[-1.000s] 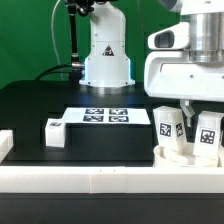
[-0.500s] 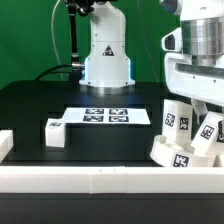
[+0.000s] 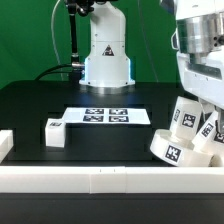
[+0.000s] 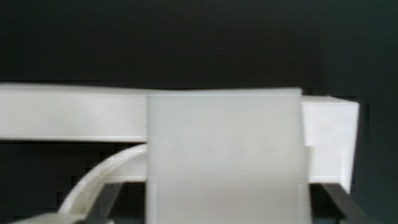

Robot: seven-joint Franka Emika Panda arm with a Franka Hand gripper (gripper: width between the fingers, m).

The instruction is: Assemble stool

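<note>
The white stool seat disc (image 3: 176, 149) with two tagged legs (image 3: 184, 114) standing in it is tipped over at the exterior view's right, tag side facing the camera. My gripper (image 3: 208, 103) comes down from above and is shut on one of these legs (image 3: 211, 128). In the wrist view that leg (image 4: 222, 140) fills the space between my two dark fingers (image 4: 111, 200); the gripper (image 4: 222, 206) is closed on it. A curved edge of the seat (image 4: 98, 185) shows beside it. The third leg (image 3: 54, 132) lies loose on the black table at the left.
The long white rail wall (image 3: 100, 180) runs along the near edge, and shows behind the leg in the wrist view (image 4: 71, 112). The marker board (image 3: 105, 116) lies mid-table. The robot base (image 3: 105, 58) stands at the back.
The seat with its two legs has tipped from nearly upright to strongly tilted and has risen a little. My gripper has moved toward the exterior view's right with the leg in it.
</note>
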